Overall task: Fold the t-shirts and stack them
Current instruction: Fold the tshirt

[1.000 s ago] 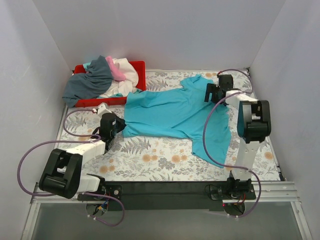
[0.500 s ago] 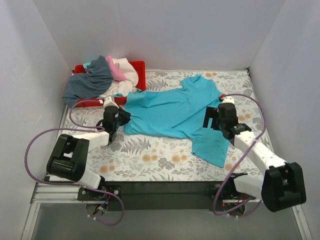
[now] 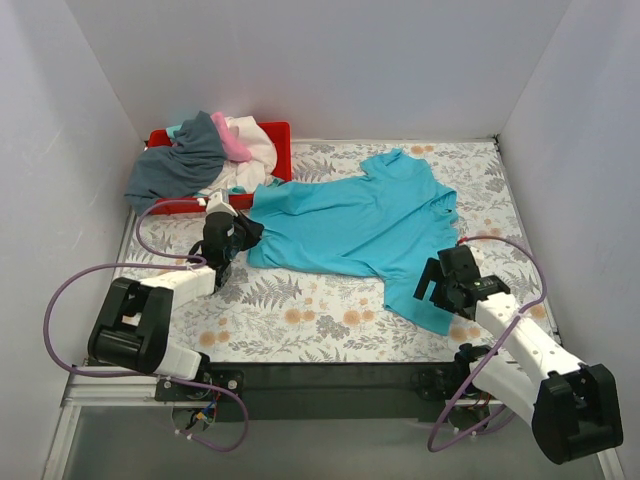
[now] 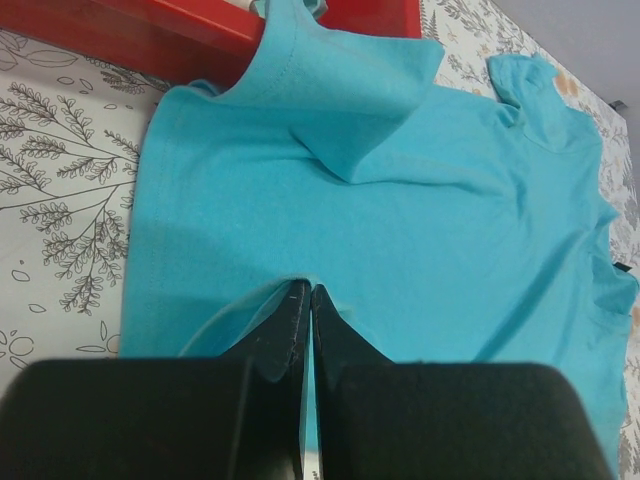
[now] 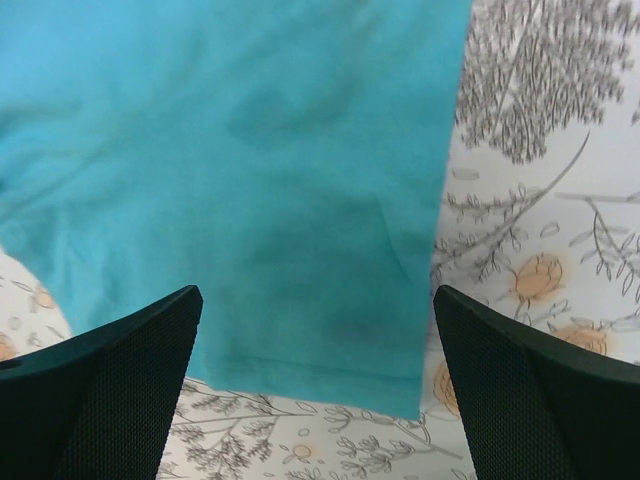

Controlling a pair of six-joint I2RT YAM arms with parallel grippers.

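- One turquoise shirt spread across the flowered worktop, with a flap reaching toward the near right.
- Three more shirts, grey, white and pink, heaped in and over the red tray at the far left.
- Left claw clenched on the turquoise shirt's left edge, a nip of cloth between its closed fingers.
- Right claw released, jaws wide, poised over the near-right flap and gripping nothing.
- Probably laying the shirt flat before the first fold, so early in the task.
- To do it well:
  - Keep the left pinch firm as an anchor.
  - Bring the right claw down squarely on the flap's corner.
  - Close close to the hem, on one layer only.
  - Draw outward and low, just enough to take up the slack.
  - Avoid dragging the body of the shirt off its line.
  - Smooth the doubled-over sleeve near the tray before folding.
- Hard to tell whether the left claw holds hem or side seam, and how many layers.
- Hard to say whether the right claw's tips touch the cloth or hang just above it.
- Underside of the shirt hidden.
- Heap at the tray too tangled to count for certain, with a sliver of pale turquoise at its far edge unclear.
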